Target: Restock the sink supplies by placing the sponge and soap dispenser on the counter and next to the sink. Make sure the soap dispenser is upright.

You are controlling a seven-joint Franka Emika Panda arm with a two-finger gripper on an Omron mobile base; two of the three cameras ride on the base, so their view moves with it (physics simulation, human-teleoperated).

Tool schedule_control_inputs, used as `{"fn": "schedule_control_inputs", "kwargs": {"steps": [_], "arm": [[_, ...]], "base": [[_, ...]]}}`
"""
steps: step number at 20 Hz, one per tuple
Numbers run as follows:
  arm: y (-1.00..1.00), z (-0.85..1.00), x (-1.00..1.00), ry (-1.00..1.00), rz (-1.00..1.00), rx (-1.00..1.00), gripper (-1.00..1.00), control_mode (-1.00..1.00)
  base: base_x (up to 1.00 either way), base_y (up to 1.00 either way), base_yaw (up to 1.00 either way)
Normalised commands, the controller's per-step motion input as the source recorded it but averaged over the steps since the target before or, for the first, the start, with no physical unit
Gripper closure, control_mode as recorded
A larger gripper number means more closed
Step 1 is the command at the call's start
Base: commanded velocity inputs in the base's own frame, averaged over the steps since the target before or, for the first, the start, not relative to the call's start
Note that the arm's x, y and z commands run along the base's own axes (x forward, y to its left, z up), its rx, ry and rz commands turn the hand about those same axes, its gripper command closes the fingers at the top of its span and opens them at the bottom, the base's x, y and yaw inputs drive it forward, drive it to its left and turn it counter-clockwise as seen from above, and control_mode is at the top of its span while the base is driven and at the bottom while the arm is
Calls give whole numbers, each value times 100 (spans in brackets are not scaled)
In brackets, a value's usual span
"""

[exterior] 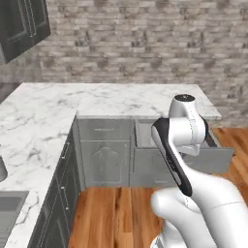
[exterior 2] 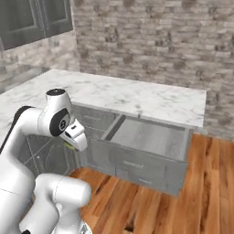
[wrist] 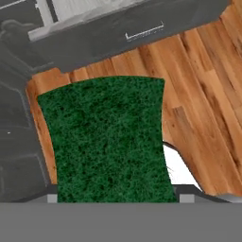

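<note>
A: So where is the sponge (wrist: 108,142) sitting at this point?

B: Right up against the hand camera. Its green face is covering most of the hand view, with wooden floor (wrist: 203,85) and grey cabinet fronts (wrist: 19,142) showing past its edges. That closeness suggests the gripper is carrying it, squeezed between the fingers, and the fingertips themselves are showing at either side of the sponge's lower edge, so I am seeing the grip and not just judging it.

A: Why would it be hanging over the floor and not the worktop (exterior: 43,126)?

B: Probably because the arm (exterior: 186,140) is folding back above the base, in transit. The open drawer (exterior 2: 151,137) is looking bare inside, which fits the sponge being out of it and on its way to the sink (exterior: 7,213).

A: Are the base views adding anything?

B: Quite a lot. The left one is showing the sink's corner at the lower left edge, set into the marble, well apart from the arm, so the sponge is not yet beside it. The right one is looking straight into the drawer and is catching a sliver of yellow-green under the wrist. Only the hand view is giving the sponge's texture and what lies beneath it.

A: And the soap dispenser?

B: I cannot say where it is.
</note>
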Motion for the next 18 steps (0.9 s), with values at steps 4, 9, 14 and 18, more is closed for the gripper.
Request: {"fn": "schedule_control_inputs", "kwargs": {"steps": [4, 9, 14, 18], "arm": [[0, 0, 0, 0, 0, 0, 100, 100], [0, 0, 0, 0, 0, 0, 100, 100], [0, 0, 0, 0, 0, 0, 100, 100], [0, 0, 0, 0, 0, 0, 100, 100]], "base": [[7, 0, 74], [1, 14, 84], [0, 38, 90], [0, 40, 89]]}}
